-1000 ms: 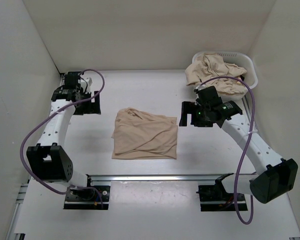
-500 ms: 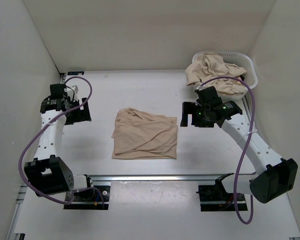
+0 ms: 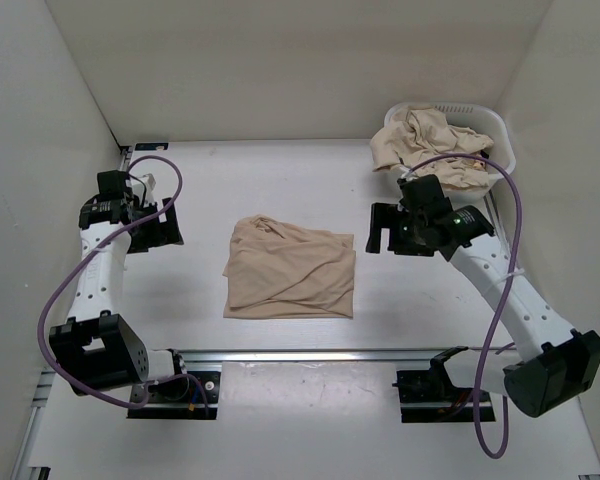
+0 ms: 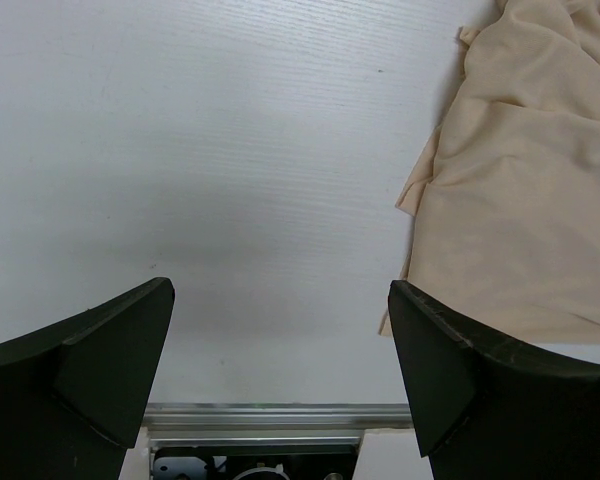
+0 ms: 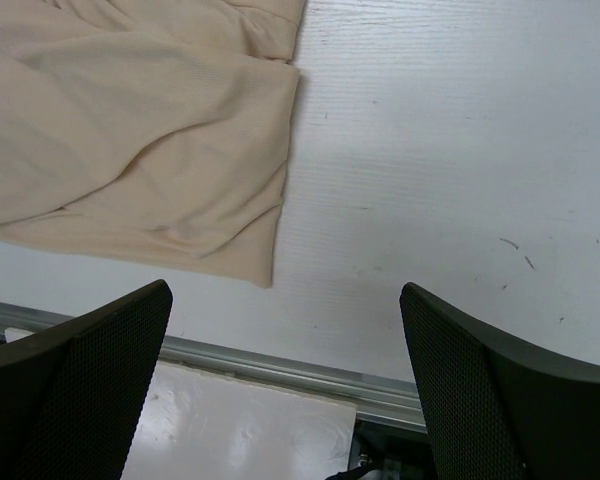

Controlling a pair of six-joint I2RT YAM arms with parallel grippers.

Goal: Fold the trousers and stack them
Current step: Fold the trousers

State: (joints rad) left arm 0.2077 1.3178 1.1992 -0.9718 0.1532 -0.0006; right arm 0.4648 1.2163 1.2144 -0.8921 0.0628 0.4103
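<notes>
One pair of beige trousers (image 3: 291, 268) lies folded into a rough square in the middle of the table. It shows at the right of the left wrist view (image 4: 520, 190) and at the upper left of the right wrist view (image 5: 130, 130). More beige trousers (image 3: 427, 145) are heaped in the white basket (image 3: 501, 135) at the back right. My left gripper (image 3: 162, 228) is open and empty, left of the folded pair. My right gripper (image 3: 382, 228) is open and empty, right of the folded pair and just in front of the basket.
White walls close in the table on the left, back and right. A metal rail (image 3: 320, 355) runs along the near edge between the two arm bases. Purple cables loop off both arms.
My left arm has drawn back to the left, away from the back of the table. My right gripper has barely moved. The folded trousers have not moved.
</notes>
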